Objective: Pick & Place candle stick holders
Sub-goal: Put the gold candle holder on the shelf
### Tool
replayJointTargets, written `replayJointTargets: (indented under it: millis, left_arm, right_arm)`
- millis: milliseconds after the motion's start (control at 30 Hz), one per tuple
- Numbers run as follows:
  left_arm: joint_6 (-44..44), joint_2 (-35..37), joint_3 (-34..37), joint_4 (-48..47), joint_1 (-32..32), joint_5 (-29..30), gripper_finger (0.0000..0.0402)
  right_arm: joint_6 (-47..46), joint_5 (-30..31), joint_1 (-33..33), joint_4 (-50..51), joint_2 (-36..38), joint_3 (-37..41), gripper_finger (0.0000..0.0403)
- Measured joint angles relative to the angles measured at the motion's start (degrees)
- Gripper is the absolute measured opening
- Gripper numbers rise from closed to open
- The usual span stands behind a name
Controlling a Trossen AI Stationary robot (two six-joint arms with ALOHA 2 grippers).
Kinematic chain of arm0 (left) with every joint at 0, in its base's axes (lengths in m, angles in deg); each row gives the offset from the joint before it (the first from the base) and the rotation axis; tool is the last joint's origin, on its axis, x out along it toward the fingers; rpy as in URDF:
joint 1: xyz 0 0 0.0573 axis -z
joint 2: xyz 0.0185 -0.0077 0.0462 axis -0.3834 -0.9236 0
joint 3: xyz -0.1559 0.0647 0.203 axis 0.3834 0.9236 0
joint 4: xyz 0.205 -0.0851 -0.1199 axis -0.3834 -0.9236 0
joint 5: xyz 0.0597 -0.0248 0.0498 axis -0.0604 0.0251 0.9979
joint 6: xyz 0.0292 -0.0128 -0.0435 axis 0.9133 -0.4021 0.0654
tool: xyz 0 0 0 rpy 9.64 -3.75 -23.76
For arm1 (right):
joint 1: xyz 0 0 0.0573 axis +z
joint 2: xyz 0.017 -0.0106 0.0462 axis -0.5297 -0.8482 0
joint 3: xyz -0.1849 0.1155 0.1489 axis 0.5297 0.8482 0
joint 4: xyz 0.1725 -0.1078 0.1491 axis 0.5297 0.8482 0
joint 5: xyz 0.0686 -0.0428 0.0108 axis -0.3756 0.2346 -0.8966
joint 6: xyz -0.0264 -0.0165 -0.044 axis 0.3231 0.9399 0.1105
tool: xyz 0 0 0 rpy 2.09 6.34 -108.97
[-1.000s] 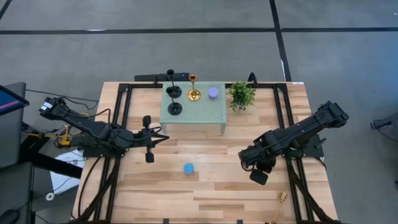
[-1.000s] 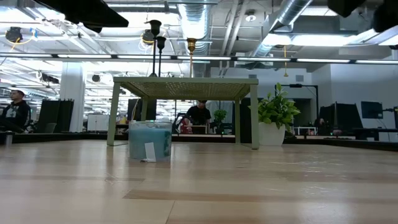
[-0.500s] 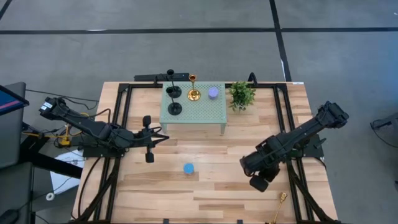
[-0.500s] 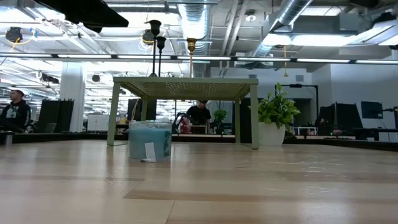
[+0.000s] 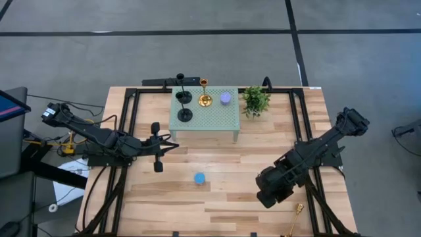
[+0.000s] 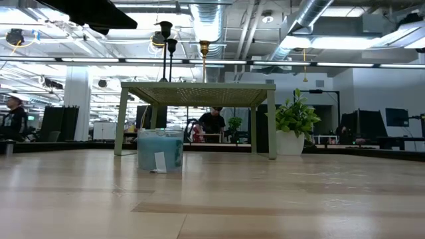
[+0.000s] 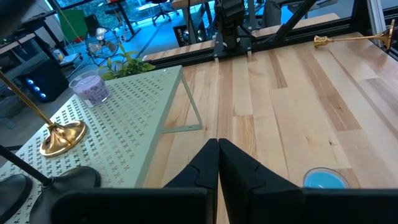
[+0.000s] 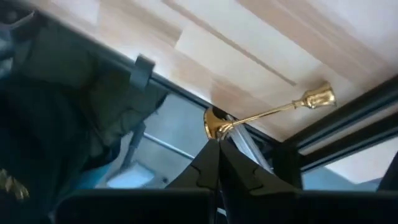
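I looked straight down on a pale wooden desk (image 5: 217,197) framed by black rails. A small green perforated stand (image 5: 210,118) sat toward its far edge.

My right arm reached in from the right side, stretched diagonally toward the desk's near right corner. Its right hand (image 5: 268,197) was hard to make out from above, a dark mass pointing down; in its own wrist camera the two dark fingers (image 8: 208,165) met with no gap, pressed shut on nothing.

My left arm was raised and folded at the left side of the desk, the left hand (image 5: 156,146) stopped near the stand's left end. Its fingers (image 7: 205,163) were closed together and empty.

Three candle stick holders stood upright on the stand: two black holders (image 5: 185,113) at its left end and a gold holder (image 5: 204,100) just beside them. The level camera showed only their stems rising above the stand top. The fourth, a fallen gold holder (image 5: 296,217), lay on its side at the near right corner, its base past the desk edge, just ahead of the right hand's fingertips.

A potted plant (image 5: 256,100) stood just right of the stand. A lilac candle (image 5: 225,98) sat on the stand, and a blue candle (image 5: 198,178) on open desk, well apart from both hands.
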Motion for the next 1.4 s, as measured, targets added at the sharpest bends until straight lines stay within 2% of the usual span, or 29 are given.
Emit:
replayJointTargets:
  millis: [167,300,500,733,900,1033,1233,1400]
  left_arm:
    - [0.00,0.00,0.00,-0.01,0.00,0.02,0.0011]
    - [0.00,0.00,0.00,0.01,0.00,0.00,0.0011]
    - [0.00,0.00,0.00,0.01,0.01,0.00,0.0011]
    - [0.00,0.00,0.00,0.00,0.01,0.01,0.0011]
    - [0.00,0.00,0.00,-0.01,0.02,0.00,0.0011]
    - [0.00,0.01,0.00,0.00,0.02,0.01,0.0011]
    - [0.00,0.02,0.00,0.01,0.02,0.02,0.0011]
    - [-0.01,0.02,0.00,-0.01,0.01,0.01,0.0011]
  right_arm:
    - [-15.03,6.36,3.94,1.17,0.03,0.02,0.0000]
    - [-22.79,7.09,8.49,0.41,-0.09,0.02,0.0000]
    - [-25.88,7.50,10.98,-0.77,-0.15,0.04,0.0000]
    - [-27.66,13.36,10.43,-2.00,-0.24,1.56,0.0000]
    - [-30.49,12.88,12.47,-9.99,-0.35,7.47,0.0000]
    - [-33.97,7.95,14.64,-18.84,-0.42,13.33,0.0000]
    - [-34.82,3.36,17.08,-15.35,-0.39,15.84,0.0000]
    - [-34.53,1.30,20.39,-18.12,-0.28,16.61,0.0000]
